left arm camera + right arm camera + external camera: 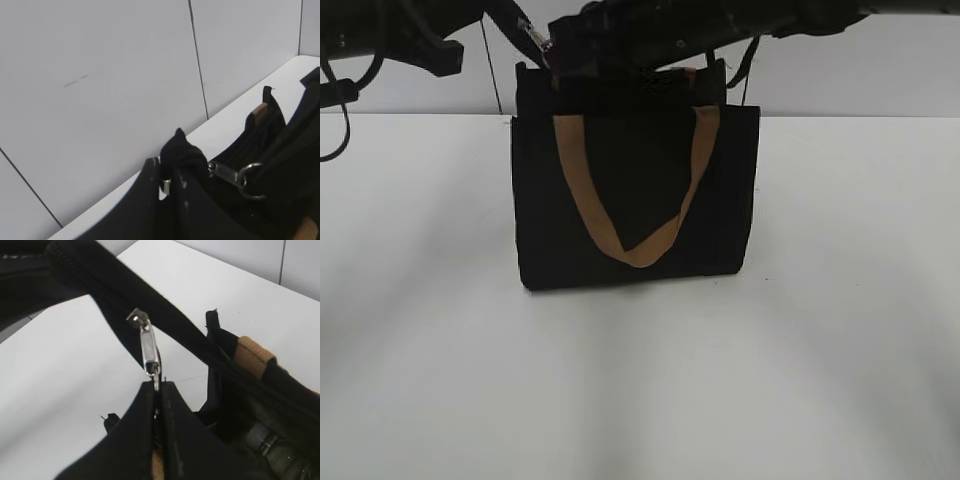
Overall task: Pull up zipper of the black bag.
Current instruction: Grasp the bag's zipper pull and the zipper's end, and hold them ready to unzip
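the black bag point(635, 190) stands upright on the white table point(640, 380), near the table's far edge and in front of a pale panelled wall point(100, 75); one tan strap point(635, 225) hangs in a loop down its front face. both arms reach in over the bag's top edge from above. the zipper point(149, 347), a small silver pull with a ring at its free end, sits at the bag's upper left corner in the exterior view point(535, 38) and hangs off the black zip line point(150, 305) that runs diagonally through the right wrist view. the right gripper point(157, 390) has its two dark fingers pressed together around the lower end of the pull, holding it taut. the left gripper point(170, 182) is pinched on the bunched black fabric at the end of the zip line, beyond the pull's slider end; its fingers point(145, 200) stand close, with cloth between them. a second tan strap end point(252, 357) shows inside the bag's open mouth.
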`<state>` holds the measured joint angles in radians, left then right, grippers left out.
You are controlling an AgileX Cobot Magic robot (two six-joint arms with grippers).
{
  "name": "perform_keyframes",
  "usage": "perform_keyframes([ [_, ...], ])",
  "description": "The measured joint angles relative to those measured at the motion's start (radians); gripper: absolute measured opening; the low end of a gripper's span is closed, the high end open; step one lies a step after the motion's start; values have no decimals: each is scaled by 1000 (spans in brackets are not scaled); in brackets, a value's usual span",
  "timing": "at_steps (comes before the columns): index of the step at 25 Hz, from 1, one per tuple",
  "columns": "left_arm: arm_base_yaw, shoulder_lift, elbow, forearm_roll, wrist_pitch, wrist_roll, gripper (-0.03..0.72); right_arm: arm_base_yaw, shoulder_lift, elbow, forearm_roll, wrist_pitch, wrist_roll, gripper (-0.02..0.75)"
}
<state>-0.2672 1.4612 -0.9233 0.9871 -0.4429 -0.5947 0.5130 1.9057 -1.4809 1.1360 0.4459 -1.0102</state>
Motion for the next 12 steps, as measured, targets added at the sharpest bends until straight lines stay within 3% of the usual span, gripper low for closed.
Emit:
perform_keyframes([
  [12,0,-4,0,0,1,0,16,-43,-46,1,-26,1,48,-9],
])
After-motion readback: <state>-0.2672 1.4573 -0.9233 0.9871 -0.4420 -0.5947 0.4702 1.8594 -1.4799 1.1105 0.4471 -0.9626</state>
